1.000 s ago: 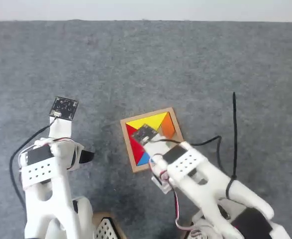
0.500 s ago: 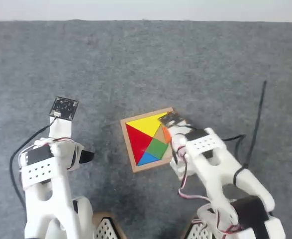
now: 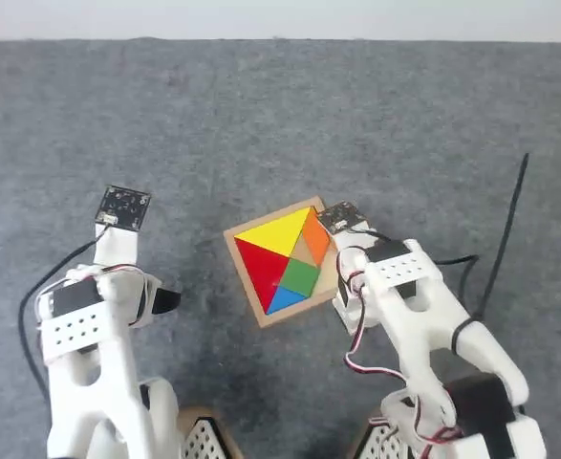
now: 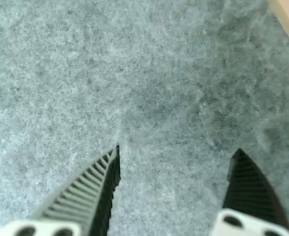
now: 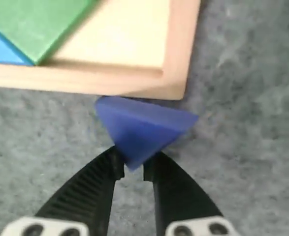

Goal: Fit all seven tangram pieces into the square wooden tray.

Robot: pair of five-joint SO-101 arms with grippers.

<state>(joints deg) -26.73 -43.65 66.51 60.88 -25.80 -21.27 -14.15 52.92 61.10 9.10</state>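
**Blue triangle pinched just outside the tray**

Grey felt covers the tabletop (image 3: 261,115), and the wooden tray (image 3: 245,275) sits near its middle, turned so that one corner points far. Five pieces lie inside it: a yellow triangle (image 3: 278,234) on the far side, a red triangle (image 3: 259,266) on the left, an orange piece (image 3: 316,239) on the right, a green piece (image 3: 301,277) and a light blue triangle (image 3: 285,299) on the near side. A patch of bare wood shows between the orange and green pieces.

The right arm (image 3: 399,287) stands just beside the tray's right edge. Its jaws are pinching one tip of a dark blue triangle (image 5: 139,127). This piece is outside the tray, its long edge against the outer face of the rim close to a corner (image 5: 179,73). Whether it rests on the felt cannot be told.

The left arm (image 3: 98,296) is well apart to the left, its jaws spread wide over bare felt, holding nothing.
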